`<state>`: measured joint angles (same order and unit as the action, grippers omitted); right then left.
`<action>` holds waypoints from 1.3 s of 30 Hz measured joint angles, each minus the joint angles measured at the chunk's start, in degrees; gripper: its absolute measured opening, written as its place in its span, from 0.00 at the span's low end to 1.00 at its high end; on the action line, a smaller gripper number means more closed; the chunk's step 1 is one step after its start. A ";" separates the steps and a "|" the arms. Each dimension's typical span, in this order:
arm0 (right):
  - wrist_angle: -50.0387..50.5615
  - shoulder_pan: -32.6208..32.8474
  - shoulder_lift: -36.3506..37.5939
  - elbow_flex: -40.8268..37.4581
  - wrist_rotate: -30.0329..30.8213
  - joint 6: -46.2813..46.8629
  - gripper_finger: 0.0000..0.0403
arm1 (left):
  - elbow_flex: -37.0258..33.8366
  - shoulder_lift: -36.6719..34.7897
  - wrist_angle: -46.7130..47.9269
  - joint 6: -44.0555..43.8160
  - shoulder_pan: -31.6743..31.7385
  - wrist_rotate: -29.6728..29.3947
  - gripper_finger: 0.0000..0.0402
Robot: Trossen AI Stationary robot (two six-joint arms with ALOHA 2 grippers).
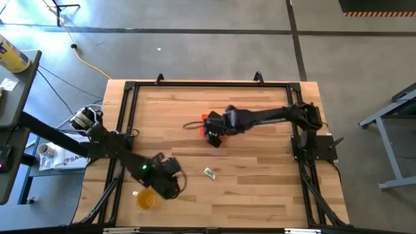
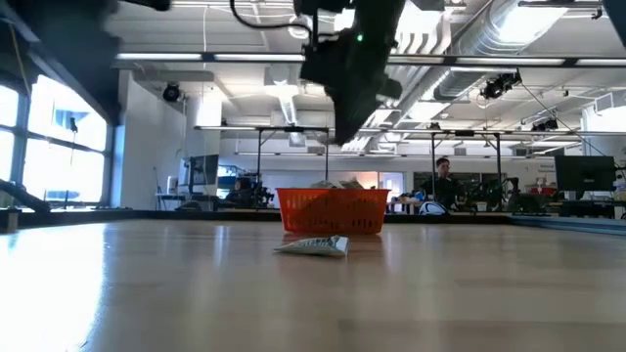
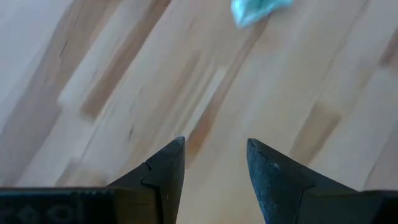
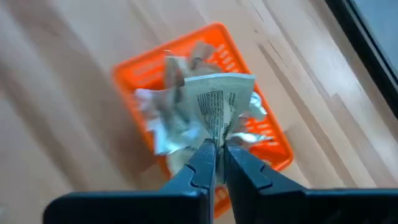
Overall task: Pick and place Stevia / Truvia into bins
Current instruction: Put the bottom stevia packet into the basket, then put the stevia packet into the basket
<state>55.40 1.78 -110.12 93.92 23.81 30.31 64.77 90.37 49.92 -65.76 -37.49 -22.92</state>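
Right pincer [image 4: 216, 149]: clamped on one sachet [image 4: 217, 102], held by its lower edge, printed face showing; hanging directly above the orange bin [image 4: 134, 68] in the right wrist view. In the high view, placed just right of centre of the frame, over the bin [image 1: 209, 120].

Bin contents: several crumpled sachets already inside, heaped above the rim; also visible at centre of the low view [image 2: 333, 207].

Left pincer [image 3: 214, 168]: fingers apart, nothing between them, pointed at bare wood; low and left in the high view [image 1: 170, 182], beside a round yellow-orange cup [image 1: 146, 199].

Loose sachet [image 1: 209, 173]: flat on the surface, lower centre of the high view, well apart from the bin; seen at the upper edge of the left wrist view [image 3: 261, 9] and in front of the bin in the low view [image 2: 313, 245].

Step in hand, judged: release of the held sachet into the bin. To do well: keep centred over the heap, not the wall; lower near the pile before parting the fingers, since light paper may flutter or slide off the mound; lift straight up afterwards to avoid dragging packets out.
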 joint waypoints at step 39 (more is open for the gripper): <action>34.54 33.79 5.13 -0.12 3.02 49.24 0.69 | 0.19 18.41 -41.52 58.32 20.28 19.04 0.76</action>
<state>89.93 35.58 -104.99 93.80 26.83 79.55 64.97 108.78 8.40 -7.44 -17.21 -3.88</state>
